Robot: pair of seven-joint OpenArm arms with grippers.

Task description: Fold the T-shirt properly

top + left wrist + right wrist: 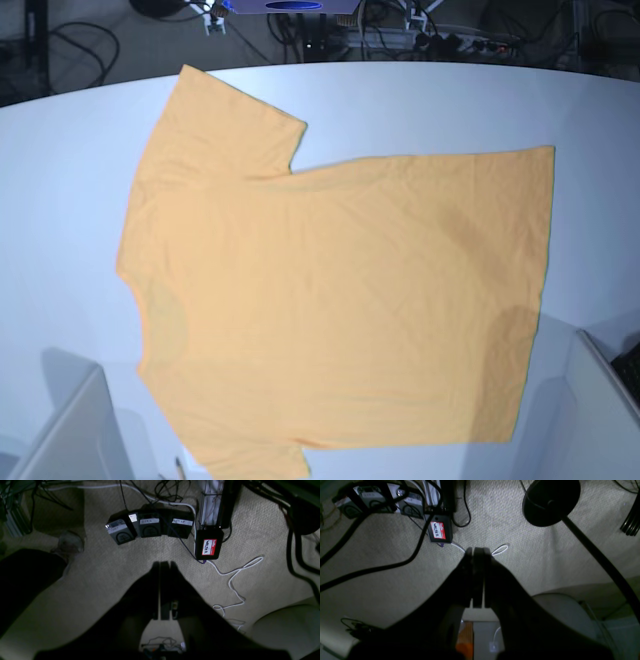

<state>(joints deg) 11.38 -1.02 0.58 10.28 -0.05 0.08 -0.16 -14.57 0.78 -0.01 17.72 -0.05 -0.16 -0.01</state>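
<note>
Lying flat and unfolded on the worktop [60,200], the T-shirt [340,290] is untouched; both jaws are seen shut, empty, over the floor.

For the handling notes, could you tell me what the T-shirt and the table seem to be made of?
T-shirt: looks like soft knit fabric, probably cotton; matte light orange, lying limp and flat with faint creases.
Table: seems a hard, smooth white top, perhaps laminate or painted board; even, slightly satin surface with soft shadows. The exact material can't be told.
</note>
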